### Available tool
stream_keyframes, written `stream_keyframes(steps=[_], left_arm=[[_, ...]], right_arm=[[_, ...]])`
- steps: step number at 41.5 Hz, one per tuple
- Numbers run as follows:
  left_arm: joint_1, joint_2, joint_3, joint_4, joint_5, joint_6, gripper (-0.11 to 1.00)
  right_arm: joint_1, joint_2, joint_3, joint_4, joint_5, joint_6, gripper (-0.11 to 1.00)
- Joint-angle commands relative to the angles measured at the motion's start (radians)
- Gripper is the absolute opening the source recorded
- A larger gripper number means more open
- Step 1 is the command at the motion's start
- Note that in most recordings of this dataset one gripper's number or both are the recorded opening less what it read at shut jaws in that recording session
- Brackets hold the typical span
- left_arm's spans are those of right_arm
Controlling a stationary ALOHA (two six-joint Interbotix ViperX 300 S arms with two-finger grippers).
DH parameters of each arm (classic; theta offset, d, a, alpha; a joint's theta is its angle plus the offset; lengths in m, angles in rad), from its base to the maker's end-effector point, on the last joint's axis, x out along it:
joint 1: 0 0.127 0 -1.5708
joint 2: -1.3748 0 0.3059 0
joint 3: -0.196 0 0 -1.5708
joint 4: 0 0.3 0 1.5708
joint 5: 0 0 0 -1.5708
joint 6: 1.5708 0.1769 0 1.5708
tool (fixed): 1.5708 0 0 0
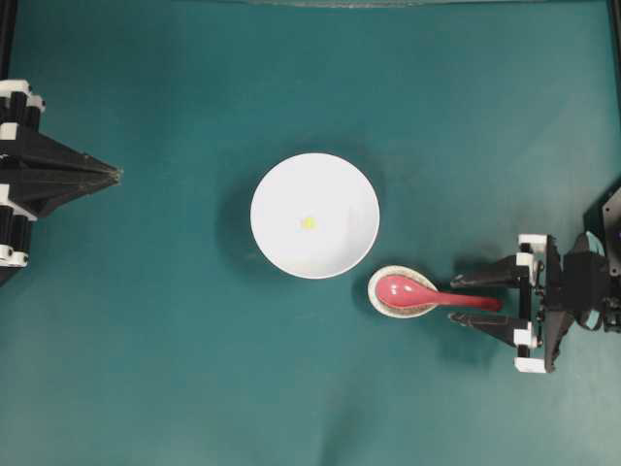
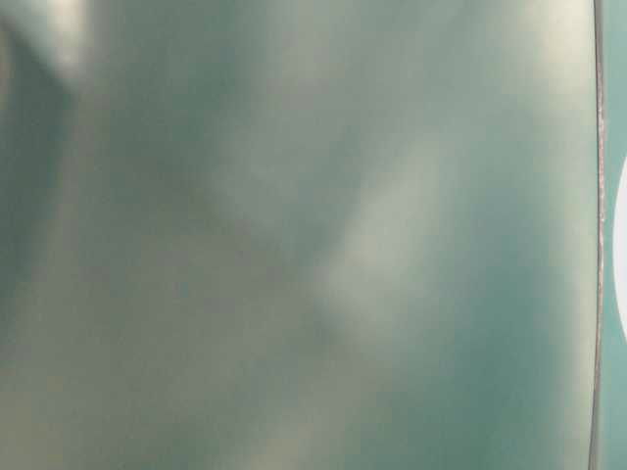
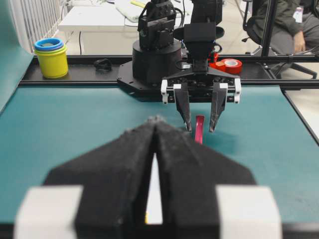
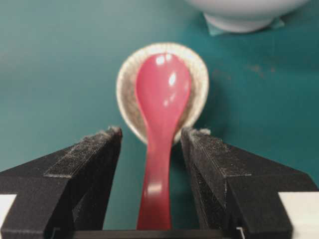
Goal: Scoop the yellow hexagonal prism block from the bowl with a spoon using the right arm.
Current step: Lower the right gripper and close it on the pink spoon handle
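The large round plain white bowl (image 1: 314,216) stood near the middle of the teal-covered table (image 1: 175,369). The tiny bright yellow hexagonal prism block (image 1: 309,222) lay on the bowl's floor, close to its centre and clear of the wall.

Just beside the bowl, on the side toward the right arm, sat a small oval speckled cream dish (image 1: 383,301). The glossy pink-red soup spoon (image 1: 427,292) rested with its oval head in that dish, and its short straight handle reached out over the rim toward the right arm.

The black two-finger right gripper (image 1: 475,299) was held level with its fingers spread wide, one on each side of the spoon's handle. In the right wrist view a gap showed between the handle and each finger (image 4: 92,159), so the spoon was not gripped.

The black left gripper (image 1: 114,175) was at the left edge of the table, well apart from the bowl, its fingers pressed together with nothing between them.

The table-level view was blurred and showed only teal surface and a sliver of white at its right edge.
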Motion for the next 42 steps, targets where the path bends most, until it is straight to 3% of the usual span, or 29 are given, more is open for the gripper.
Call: stream_keyframes(steps=[1, 10, 42], left_arm=[[0.0, 0.009, -0.015, 0.002, -0.006, 0.002, 0.0], [0.0, 0.009, -0.015, 0.002, -0.006, 0.002, 0.0], [0.0, 0.008, -0.015, 0.002, -0.005, 0.002, 0.0]], right_arm=[[0.008, 0.006, -0.011, 0.006, -0.009, 0.002, 0.58], [0.008, 0.043, -0.012, 0.026, -0.009, 0.005, 0.58], [0.008, 0.048, -0.014, 0.028, 0.003, 0.005, 0.57]])
